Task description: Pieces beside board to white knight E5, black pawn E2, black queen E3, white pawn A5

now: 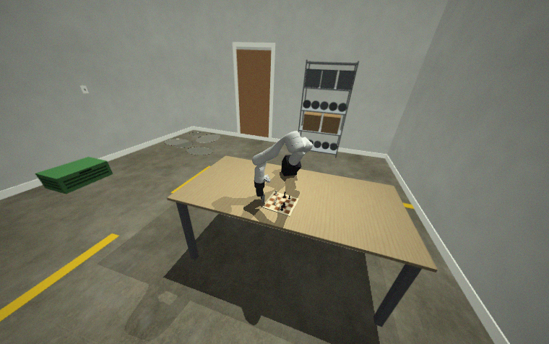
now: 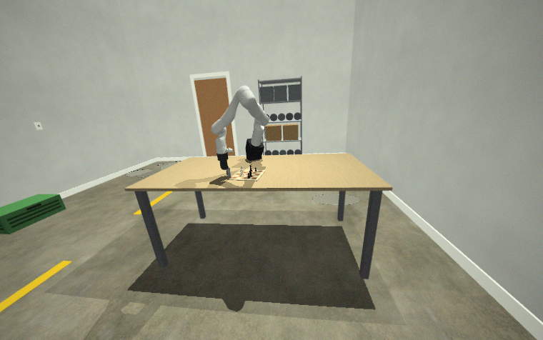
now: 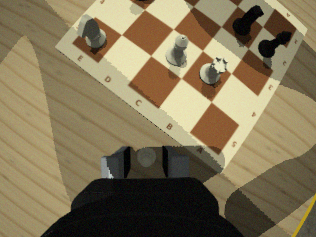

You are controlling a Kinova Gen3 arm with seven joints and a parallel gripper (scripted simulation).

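My gripper is open, low beside the board near its A5 corner. The white pawn stands between the fingers, with gaps on both sides in the wrist view; the top and exterior views do not show it clearly. A5, the brown corner square, is bare. The white knight stands on E5. The black queen stands on E3, cut off at the wrist view's top edge. The small black pawn appears to stand on E2.
A white round-headed piece stands on C4 and a white piece with a notched top on B4, the nearest to A5. Black pieces stand on B2 and A2. The arm's base is behind the board.
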